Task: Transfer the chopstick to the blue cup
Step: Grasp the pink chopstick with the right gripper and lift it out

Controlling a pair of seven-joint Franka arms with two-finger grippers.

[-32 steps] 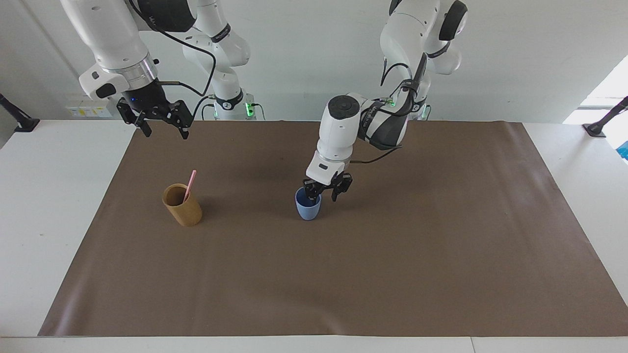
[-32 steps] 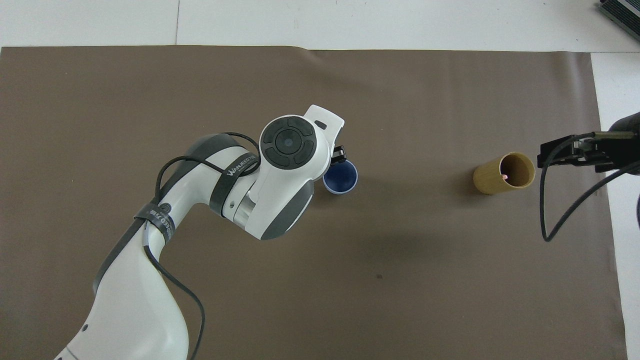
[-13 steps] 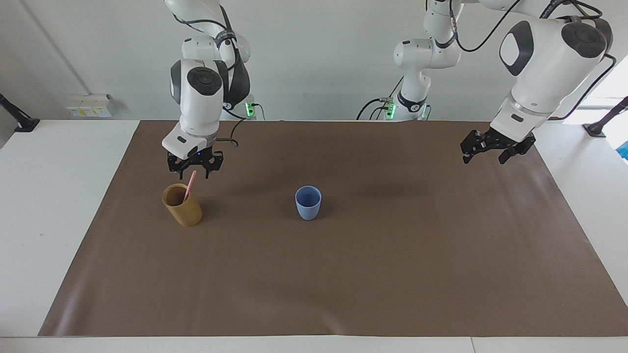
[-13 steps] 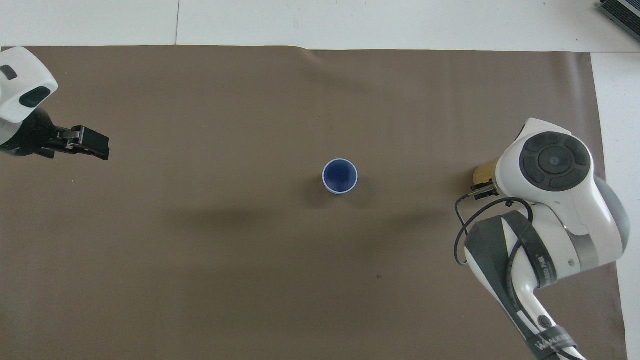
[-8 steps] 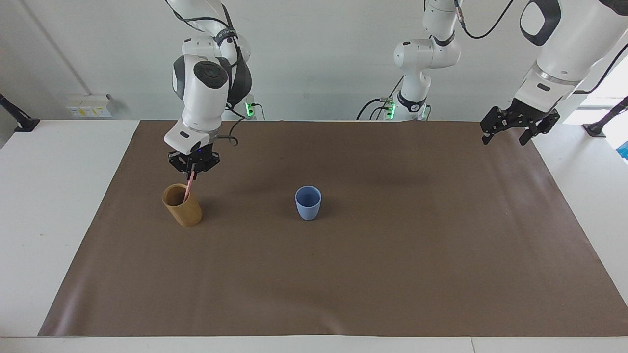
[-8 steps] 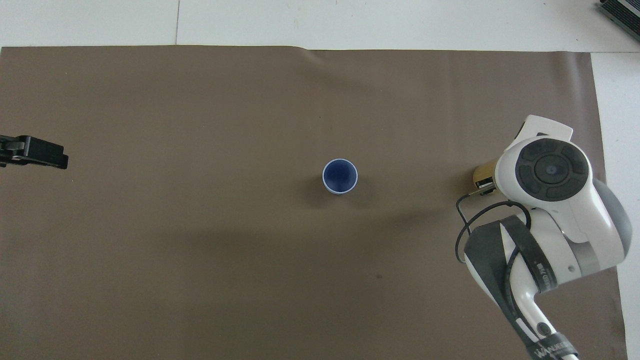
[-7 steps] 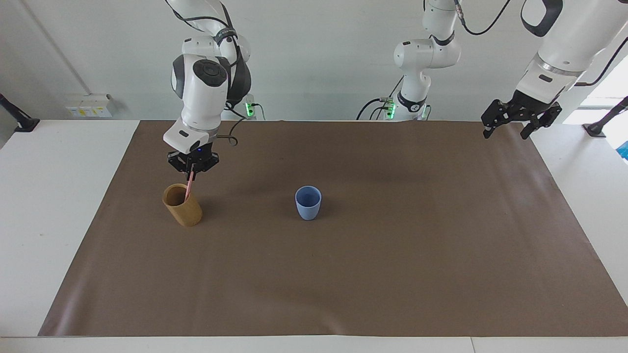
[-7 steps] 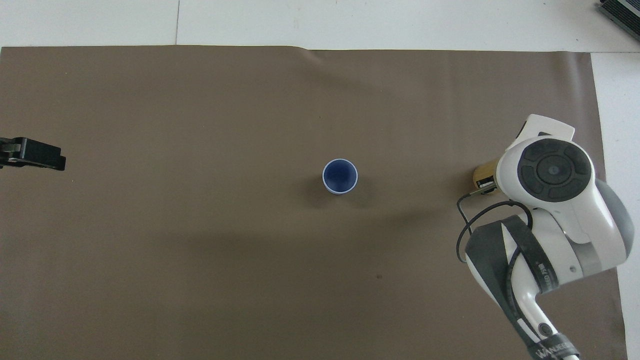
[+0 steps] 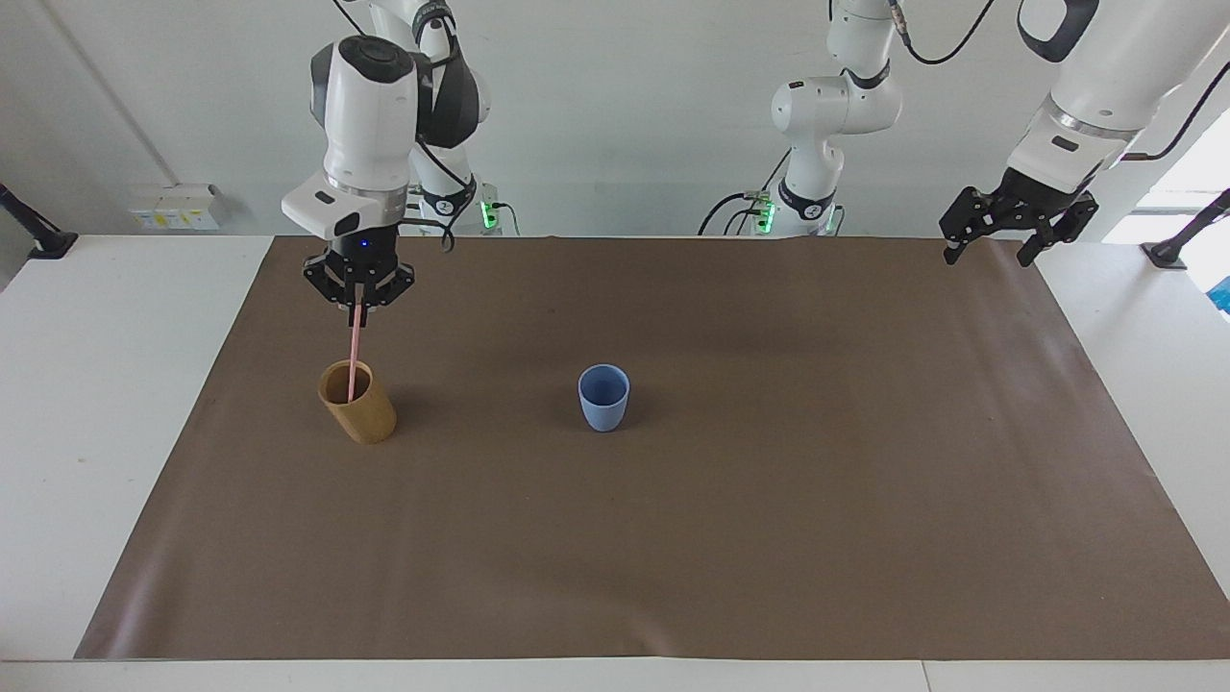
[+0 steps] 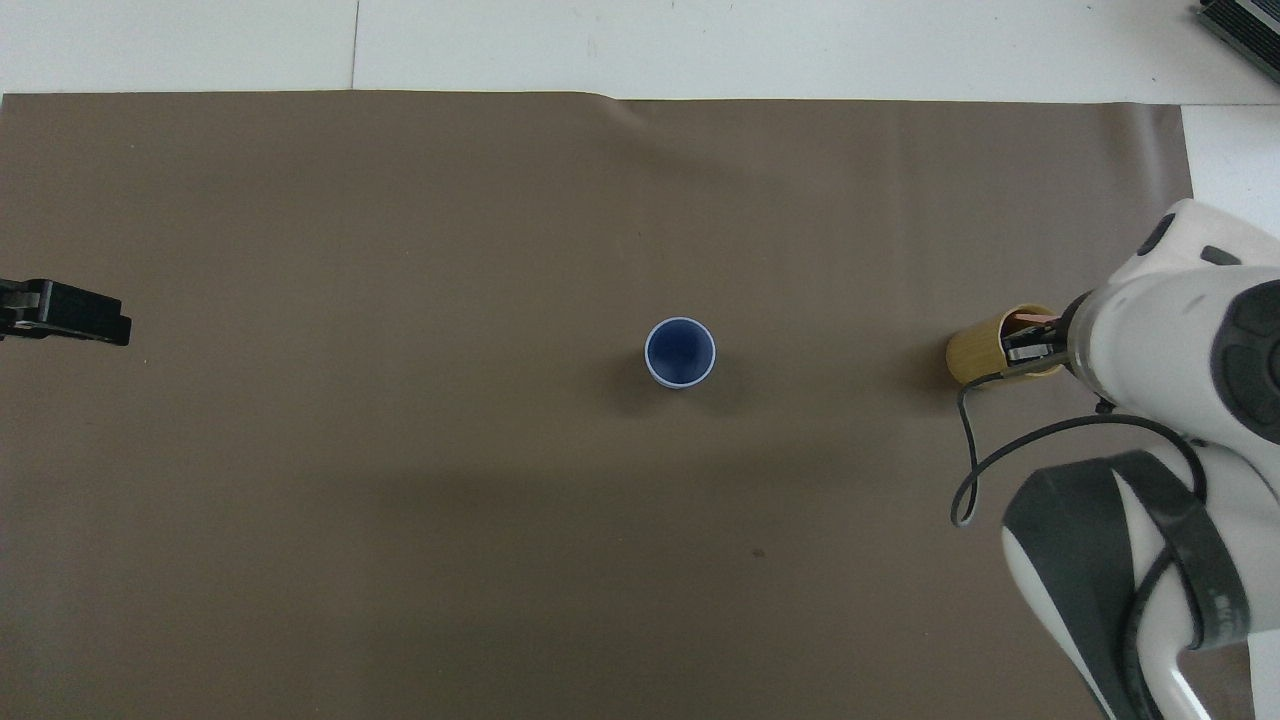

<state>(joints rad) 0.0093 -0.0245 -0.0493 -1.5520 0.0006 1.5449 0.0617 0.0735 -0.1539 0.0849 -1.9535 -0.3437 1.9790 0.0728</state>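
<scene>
The pink chopstick [image 9: 353, 352] hangs upright from my right gripper [image 9: 357, 302], which is shut on its top end. Its lower end is still inside the tan-brown cup [image 9: 361, 419]. In the overhead view my right gripper [image 10: 1030, 345] covers part of the tan cup [image 10: 972, 353], and a bit of the pink chopstick [image 10: 1036, 317] shows. The light blue cup [image 9: 603, 400] stands empty mid-mat, beside the tan cup toward the left arm's end; it also shows in the overhead view [image 10: 680, 352]. My left gripper [image 9: 990, 252] is open and empty, raised over the mat's edge at the left arm's end.
A brown mat [image 9: 769, 538] covers most of the white table [image 9: 96, 384]. Only the two cups stand on it. My left gripper's finger [image 10: 85, 313] shows at the overhead view's edge.
My right gripper has risen with the chopstick, drawing it upright and most of the way out of the tan cup. My left gripper has moved up and away from the light blue cup and opened fully.
</scene>
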